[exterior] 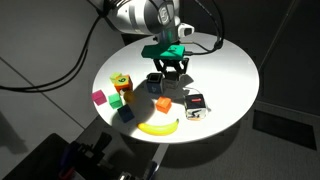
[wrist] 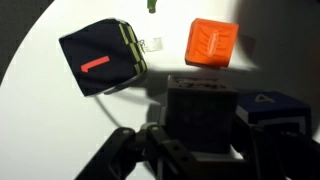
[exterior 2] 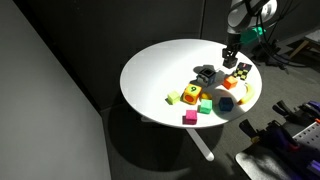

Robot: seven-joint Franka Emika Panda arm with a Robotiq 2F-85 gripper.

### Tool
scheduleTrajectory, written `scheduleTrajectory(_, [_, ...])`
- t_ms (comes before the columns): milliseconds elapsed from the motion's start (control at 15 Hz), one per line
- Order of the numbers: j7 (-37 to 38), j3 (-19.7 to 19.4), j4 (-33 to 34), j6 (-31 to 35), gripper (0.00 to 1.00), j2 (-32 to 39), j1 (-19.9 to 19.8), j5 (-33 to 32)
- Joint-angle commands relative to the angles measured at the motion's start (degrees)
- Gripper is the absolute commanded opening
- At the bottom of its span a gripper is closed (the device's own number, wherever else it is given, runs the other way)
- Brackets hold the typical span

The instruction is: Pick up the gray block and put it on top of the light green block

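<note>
The gray block (wrist: 200, 105) sits between my gripper's (wrist: 200, 125) two fingers in the wrist view, dark in their shadow, and both fingers lie against its sides. In both exterior views the gripper (exterior: 171, 76) (exterior 2: 231, 66) hangs low over the arm's side of the round white table (exterior: 225, 70). The light green block (exterior: 120, 83) (exterior 2: 190, 94), lime, stands beside the orange and yellow cube and is out of the wrist view.
A blue cube with a white face (wrist: 268, 105) is right beside the gray block. An orange block (wrist: 212, 42) (exterior: 163, 103) and the red-black-white cube (wrist: 100, 60) (exterior: 196, 104) are close by. A banana (exterior: 158, 127), a magenta block (exterior: 99, 97) and a small green block (exterior: 116, 101) lie near the edge.
</note>
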Motion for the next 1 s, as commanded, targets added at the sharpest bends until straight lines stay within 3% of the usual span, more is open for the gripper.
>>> scheduleTrajectory(0, [0.4,0.8,0.1,-0.2,0.56,0.1,-0.7,-0.6])
scheduleTrajectory(800, [0.4,0.9,0.3,-0.2,0.56,0.6,-0.7,-0.6])
scheduleTrajectory(867, [0.6,0.9,0.4,-0.3,0.31,0.4,-0.7,-0.4])
scheduleTrajectory(933, [0.7,1.1,0.5,-0.6,0.31,0.2,-0.7,-0.3])
